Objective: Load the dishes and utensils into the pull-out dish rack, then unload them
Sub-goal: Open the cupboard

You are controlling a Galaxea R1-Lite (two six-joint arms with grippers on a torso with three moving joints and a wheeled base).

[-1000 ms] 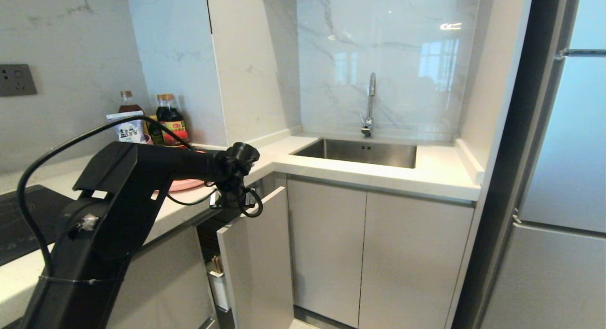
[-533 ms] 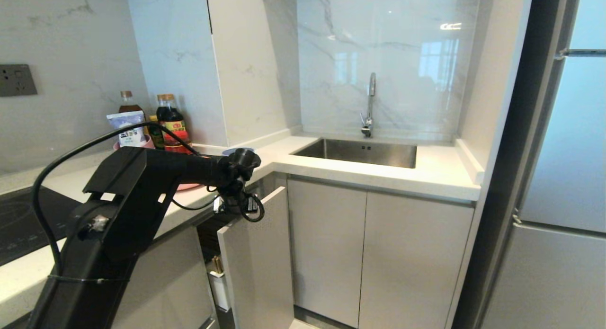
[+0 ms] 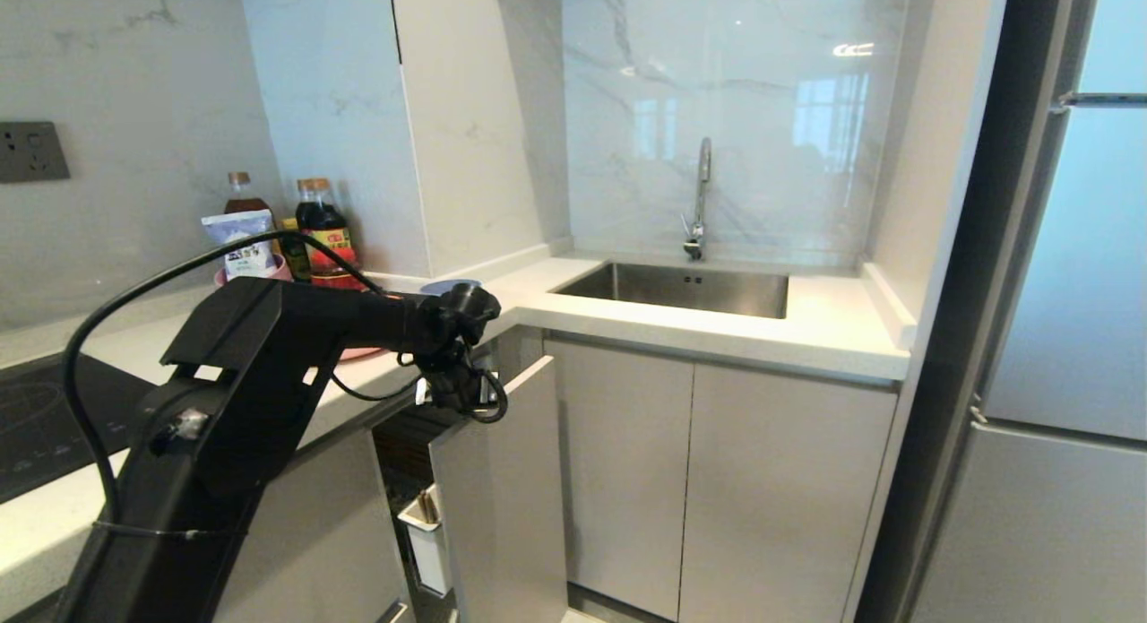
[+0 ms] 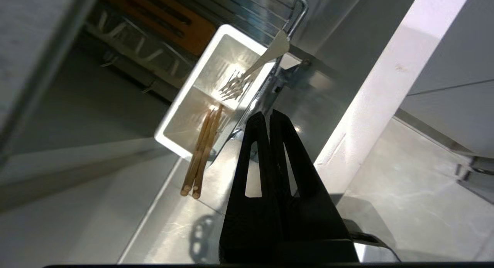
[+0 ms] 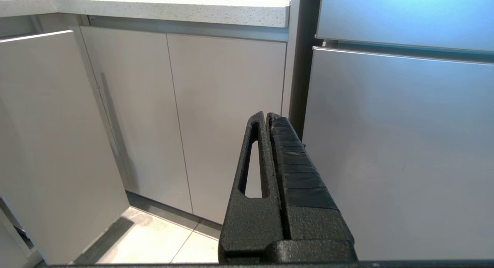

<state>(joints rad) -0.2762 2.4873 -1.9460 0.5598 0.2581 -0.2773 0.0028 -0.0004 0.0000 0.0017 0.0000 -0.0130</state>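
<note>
Two chopsticks (image 4: 201, 150) and a fork (image 4: 254, 65) stand in the white utensil box (image 4: 181, 117) of the dish rack (image 3: 428, 515), pulled partway out beneath the surface (image 3: 717, 327). Your left end effector (image 4: 269, 115) reaches down behind the cabinet front's top edge, fingers pressed together and gripping nothing; whether it touches the panel is unclear. Pull without a firm hook and you risk slipping off; a jerk could rattle the loose fork out. Your right end effector (image 5: 266, 115) sits parked, clamped and empty.
</note>
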